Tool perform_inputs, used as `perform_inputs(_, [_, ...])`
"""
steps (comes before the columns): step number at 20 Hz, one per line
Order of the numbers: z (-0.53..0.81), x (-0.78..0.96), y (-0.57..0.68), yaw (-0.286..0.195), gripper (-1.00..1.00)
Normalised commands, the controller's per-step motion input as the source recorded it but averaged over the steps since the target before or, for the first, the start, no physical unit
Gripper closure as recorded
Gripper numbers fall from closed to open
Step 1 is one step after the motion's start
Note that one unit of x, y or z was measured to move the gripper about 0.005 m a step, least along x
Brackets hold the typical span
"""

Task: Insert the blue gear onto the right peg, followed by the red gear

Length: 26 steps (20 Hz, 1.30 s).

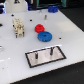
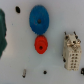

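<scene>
The blue gear (image 1: 45, 36) lies flat on the white table, just beyond the grey plate (image 1: 56, 56). The smaller red gear (image 1: 39, 28) lies beside it, farther back, the two nearly touching. Both show from above in the wrist view, the blue gear (image 2: 39, 19) and the red gear (image 2: 41, 45). Two thin dark pegs stand on the plate. The right peg (image 1: 51, 50) is bare, and so is the other peg (image 1: 41, 53). A gripper finger shows in the wrist view only. The wrist camera looks down on the gears from well above.
A beige blocky part (image 1: 19, 27) stands at the exterior view's left of the gears and also shows in the wrist view (image 2: 71, 50). Dark items (image 1: 52, 8) sit at the table's far edge. A dark green shape (image 2: 2, 30) fills one edge of the wrist view.
</scene>
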Motion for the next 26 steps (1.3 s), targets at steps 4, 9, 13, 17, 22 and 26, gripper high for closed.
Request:
perform_inputs(4, [-0.33,-0.34,0.37,0.000,-1.00])
perform_inputs(9, [-0.42,-0.30,0.30,0.000,-1.00])
perform_inputs(13, [-0.50,-0.26,0.16,0.000,-1.00])
perform_inputs(17, [-0.53,-0.20,0.05,0.000,-1.00])
perform_inputs(22, [-0.52,-0.19,0.01,0.000,-1.00])
perform_inputs(26, [-0.52,-0.21,0.01,0.000,-1.00])
